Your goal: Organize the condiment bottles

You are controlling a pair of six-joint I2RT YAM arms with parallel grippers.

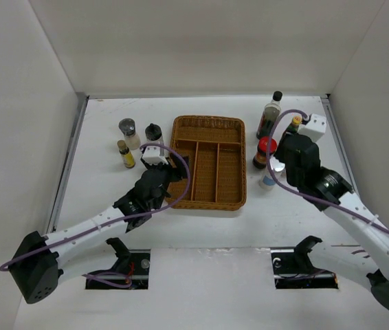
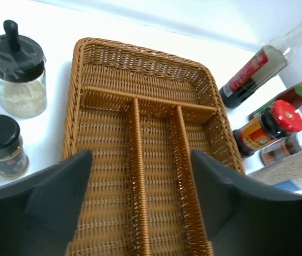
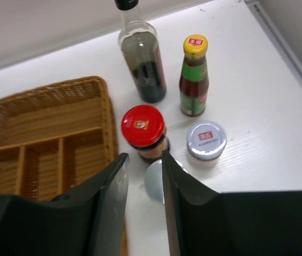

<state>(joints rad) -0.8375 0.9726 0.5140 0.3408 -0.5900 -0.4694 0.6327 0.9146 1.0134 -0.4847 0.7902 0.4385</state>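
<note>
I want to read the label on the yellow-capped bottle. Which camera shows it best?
The right wrist view: the yellow-capped bottle stands whole and unobstructed. In the top view the right arm hides most of the bottle; the left wrist view crops its cap.

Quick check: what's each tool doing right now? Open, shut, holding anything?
Left tool: open wide, empty, pointed at the wicker basket.
Right tool: open with a narrow gap, gripping nothing, above a silver cap.
</note>
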